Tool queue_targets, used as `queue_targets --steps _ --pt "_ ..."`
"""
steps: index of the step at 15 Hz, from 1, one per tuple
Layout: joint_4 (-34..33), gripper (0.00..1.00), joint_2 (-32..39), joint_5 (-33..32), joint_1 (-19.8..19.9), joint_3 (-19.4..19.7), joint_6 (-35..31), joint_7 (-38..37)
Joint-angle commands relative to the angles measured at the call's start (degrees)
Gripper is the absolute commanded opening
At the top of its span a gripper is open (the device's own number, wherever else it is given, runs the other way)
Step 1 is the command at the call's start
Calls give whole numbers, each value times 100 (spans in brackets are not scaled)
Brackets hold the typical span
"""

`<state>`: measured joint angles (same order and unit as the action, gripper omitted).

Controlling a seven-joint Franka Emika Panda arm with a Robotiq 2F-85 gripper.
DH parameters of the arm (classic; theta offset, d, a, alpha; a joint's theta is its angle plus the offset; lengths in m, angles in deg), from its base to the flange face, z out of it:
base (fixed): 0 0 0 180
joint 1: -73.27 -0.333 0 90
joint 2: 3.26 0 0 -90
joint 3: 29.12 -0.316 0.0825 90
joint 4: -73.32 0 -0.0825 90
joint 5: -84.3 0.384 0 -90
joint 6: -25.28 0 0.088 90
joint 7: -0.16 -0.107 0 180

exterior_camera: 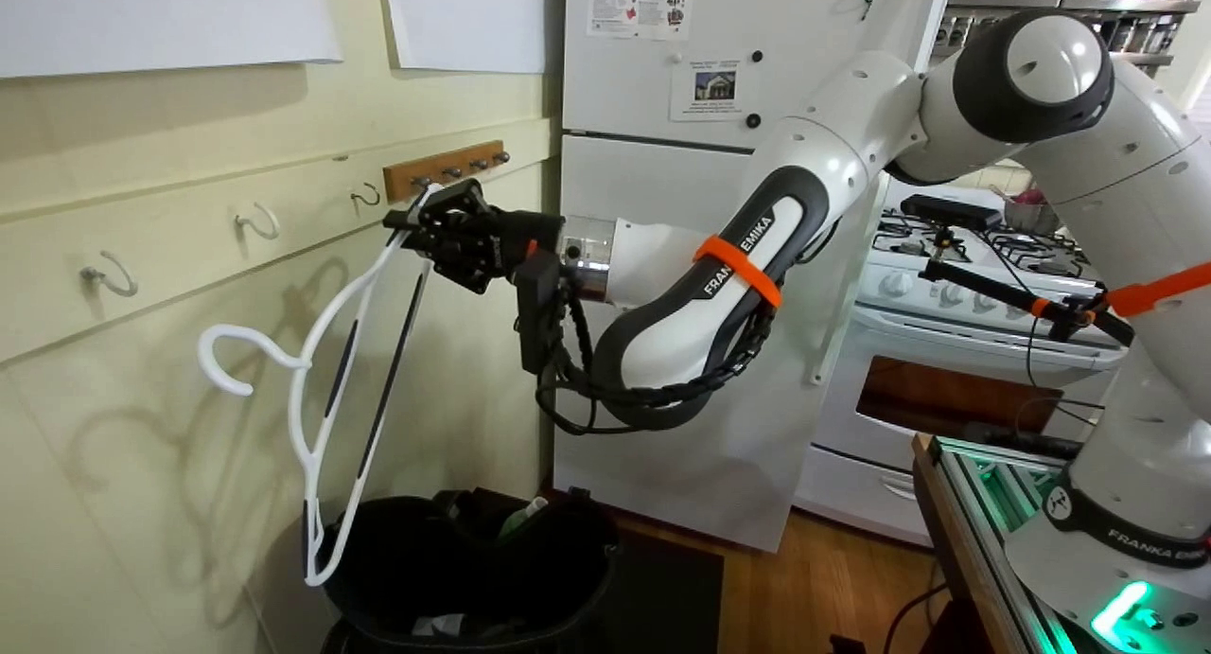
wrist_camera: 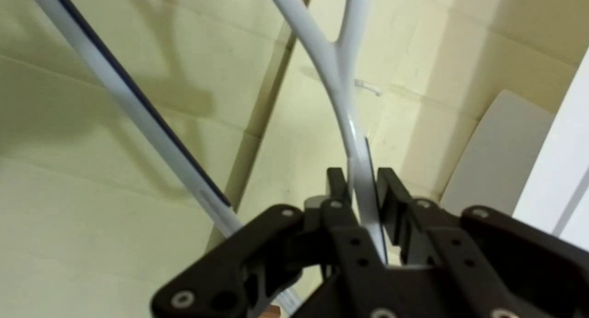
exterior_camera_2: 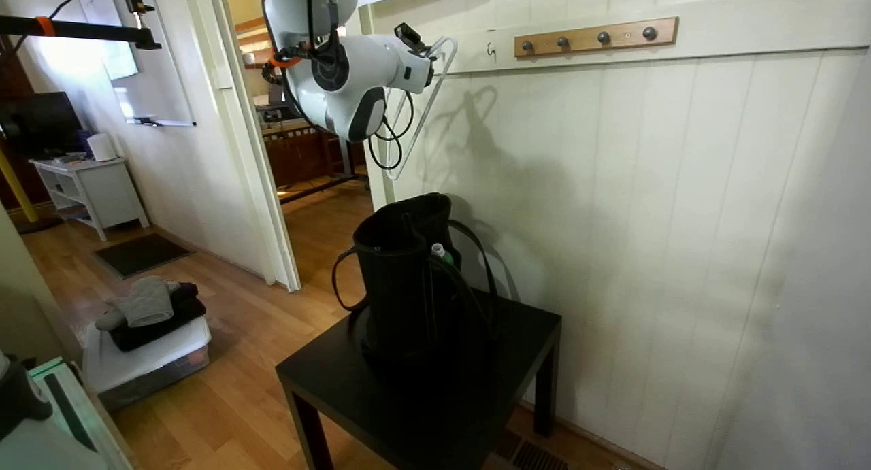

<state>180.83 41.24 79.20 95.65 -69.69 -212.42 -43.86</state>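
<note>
Wrist view: nearly closed, the gripper (wrist_camera: pixel 362 176) pinches a coathanger (wrist_camera: pixel 338 74) by one shoulder (wrist_camera: pixel 356 143), leaving its hook (exterior_camera: pixel 232 332) free, leftward in an exterior view.

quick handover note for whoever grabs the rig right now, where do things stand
Hand: shut on the white hanger, gripping near one end.
Where: held in the air, turned sideways, apart from the wooden peg rack on the wall. Black bag stands on the black table, lower down.
Done: white hanger grasped.
Left: white hanger not yet let go or placed anywhere.
</note>
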Motion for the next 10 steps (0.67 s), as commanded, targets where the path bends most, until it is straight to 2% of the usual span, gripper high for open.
queue_targets --steps 1,4,5,10 --pt "-187 6 -214 -6 -520 655 -409 -525" --pt "-374 6 -260 -21 -883 1099 -631 -810" --pt "-641 6 -60 -107 -567 630 -447 -510" --pt "-1144 6 35 -112 -608 535 -494 -550"
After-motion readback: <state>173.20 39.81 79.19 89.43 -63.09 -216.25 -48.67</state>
